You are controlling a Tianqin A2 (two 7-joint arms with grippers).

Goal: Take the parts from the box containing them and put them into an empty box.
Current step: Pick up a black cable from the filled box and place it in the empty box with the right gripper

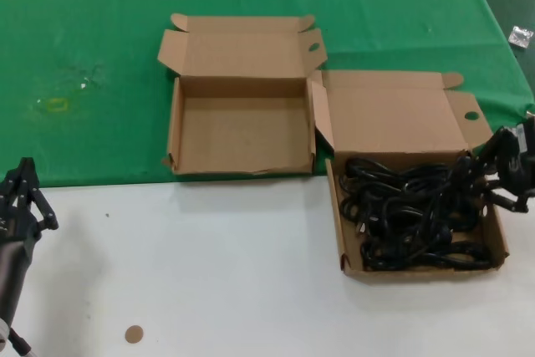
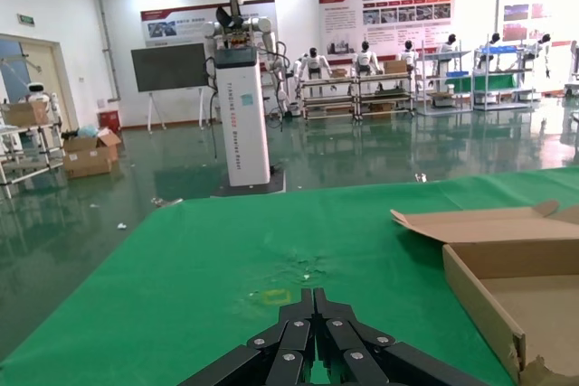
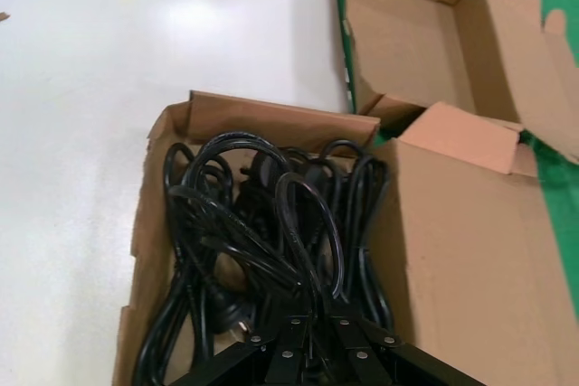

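Green cloth (image 1: pixel 100 56) is covering the far tabletop, white surface (image 1: pixel 209 265) lying near — two boxes sitting open: empty box (image 1: pixel 238 131) at 11 o'clock, box of cords (image 1: pixel 341 232) at 3 — right gripper (image 1: pixel 478 163) is closed among the cords (image 1: pixel 414 215), left gripper (image 1: pixel 25 186) shut, idling at 8.

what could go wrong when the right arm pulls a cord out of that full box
The power cords lie tangled in overlapping loops, so lifting one may drag several others out, or tug the cardboard box holding them. The right pincer is at that box's far right corner beside the raised lid, which it could snag. The empty box sits to the left, its side wall close to that lid, so trailing loops might catch there in transfer.
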